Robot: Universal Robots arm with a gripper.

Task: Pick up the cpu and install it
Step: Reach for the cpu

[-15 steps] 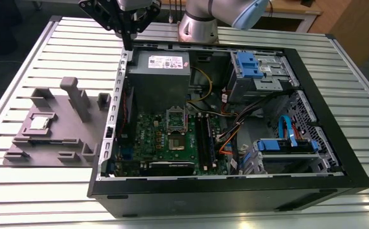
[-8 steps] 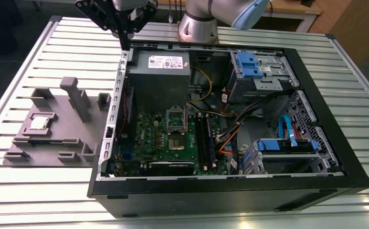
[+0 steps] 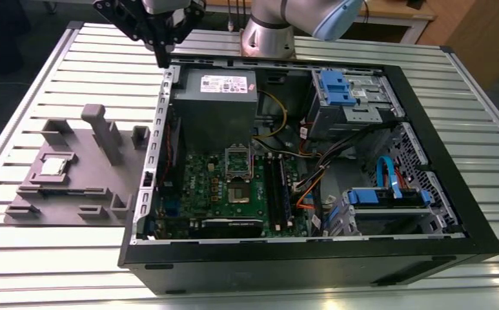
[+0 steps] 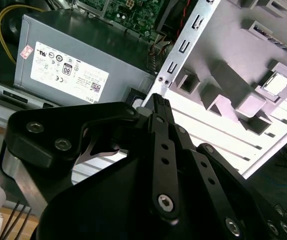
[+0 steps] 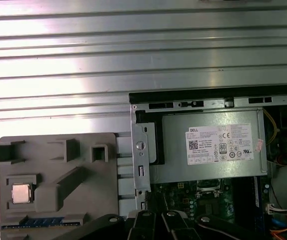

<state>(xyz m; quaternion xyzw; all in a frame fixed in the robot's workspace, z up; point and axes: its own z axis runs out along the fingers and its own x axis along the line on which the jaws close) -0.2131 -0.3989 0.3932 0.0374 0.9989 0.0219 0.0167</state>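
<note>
Cpu (image 3: 53,166) sits in the grey fixture's (image 3: 51,195) outer-edge pocket, well apart from the clenched, empty gripper (image 3: 161,60) above the computer case's (image 3: 318,261) corner.

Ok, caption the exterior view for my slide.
Gripper near a corner of the open case; cpu lies in the grey fixture.

The case (image 3: 318,263) lies open on the tabletop (image 3: 51,271), over its middle and toward the exterior view's right. The holder (image 3: 102,181) lies just beside the case, toward the tabletop's edge on the exterior view's left. The cpu (image 3: 55,166) sits in one of its pockets (on the side away from the case). In the case, the motherboard (image 3: 206,194) lies along the wall nearest the holder and carries the socket (image 3: 236,192). The power supply (image 3: 219,103) sits behind it in the far corner. The tool (image 3: 161,59) hangs above that corner.
</note>
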